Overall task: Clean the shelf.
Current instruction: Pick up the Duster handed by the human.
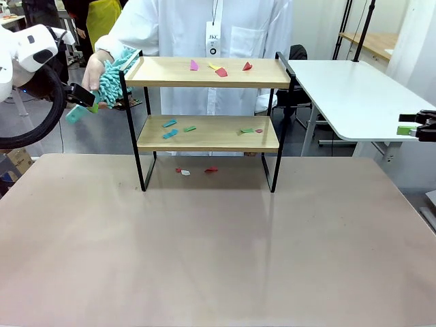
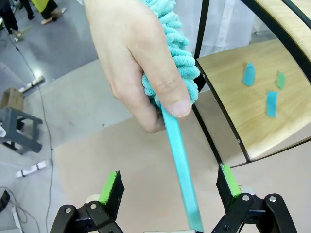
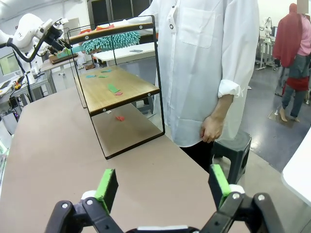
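Note:
The shelf (image 1: 163, 71) stands at the far middle of the table, with coloured paper scraps (image 1: 219, 69) on its top board, more scraps (image 1: 170, 129) on the lower board and a few on the table beneath. A person's hand (image 2: 131, 58) holds a teal fluffy duster (image 1: 112, 76) at the shelf's left end, its thin teal handle (image 2: 181, 165) pointing down between the fingers of my left gripper (image 2: 170, 180). Those jaws stand wide on either side of the handle without touching it. My right gripper (image 1: 415, 127) hovers open and empty at the far right.
The person in a white coat stands right behind the shelf (image 3: 126, 90). A white side table (image 1: 354, 95) lies at the back right. The near table surface (image 1: 218, 245) is bare. A small stool (image 3: 233, 148) sits on the floor beside the person.

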{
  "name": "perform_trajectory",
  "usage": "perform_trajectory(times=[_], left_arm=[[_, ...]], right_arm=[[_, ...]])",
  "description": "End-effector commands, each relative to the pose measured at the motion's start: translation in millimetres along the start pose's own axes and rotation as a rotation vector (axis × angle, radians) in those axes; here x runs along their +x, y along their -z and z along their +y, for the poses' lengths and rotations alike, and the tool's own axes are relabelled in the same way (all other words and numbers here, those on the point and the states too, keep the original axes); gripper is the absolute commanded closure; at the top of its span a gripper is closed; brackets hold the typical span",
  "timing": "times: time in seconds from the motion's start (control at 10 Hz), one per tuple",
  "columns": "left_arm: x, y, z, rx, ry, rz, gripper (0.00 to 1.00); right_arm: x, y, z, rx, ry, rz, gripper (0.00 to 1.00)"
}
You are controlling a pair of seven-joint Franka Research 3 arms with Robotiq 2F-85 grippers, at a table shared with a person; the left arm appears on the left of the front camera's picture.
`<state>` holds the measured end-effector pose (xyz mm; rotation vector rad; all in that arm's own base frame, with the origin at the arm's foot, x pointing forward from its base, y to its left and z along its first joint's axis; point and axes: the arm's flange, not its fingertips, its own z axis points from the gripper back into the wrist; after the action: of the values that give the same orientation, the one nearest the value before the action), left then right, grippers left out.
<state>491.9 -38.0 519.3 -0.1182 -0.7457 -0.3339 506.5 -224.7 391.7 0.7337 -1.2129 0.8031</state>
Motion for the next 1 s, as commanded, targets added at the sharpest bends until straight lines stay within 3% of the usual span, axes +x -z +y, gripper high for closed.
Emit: perform_trajectory(times=[0.0, 0.1, 0.2, 0.3, 0.4, 0.9], left_arm=[[-4.1, -4.2, -3.3, -0.003, -0.021, -0.023, 0.60], [-4.3, -5.3, -4.0, -0.006, -0.025, -0.025, 0.60], [-3.8, -5.8, -4.0, -0.012, -0.032, -0.021, 1.00], [-3.9, -5.4, -4.9, -0.013, -0.034, -0.019, 0.64], [-4.2, -5.5, -5.7, -0.010, -0.037, -0.016, 1.00], [-6.5, -10.6, -9.2, 0.102, -0.046, -0.028, 1.00]], right_arm=[[4.8, 2.3, 0.6, -0.005, 0.020, 0.004, 0.00], [4.8, 2.3, 0.6, -0.005, 0.020, 0.004, 0.00], [4.8, 2.3, 0.6, -0.005, 0.020, 0.004, 0.00], [4.8, 2.3, 0.6, -0.005, 0.020, 0.004, 0.00], [4.8, 2.3, 0.6, -0.005, 0.020, 0.004, 0.00], [4.8, 2.3, 0.6, -0.005, 0.020, 0.004, 0.00]])
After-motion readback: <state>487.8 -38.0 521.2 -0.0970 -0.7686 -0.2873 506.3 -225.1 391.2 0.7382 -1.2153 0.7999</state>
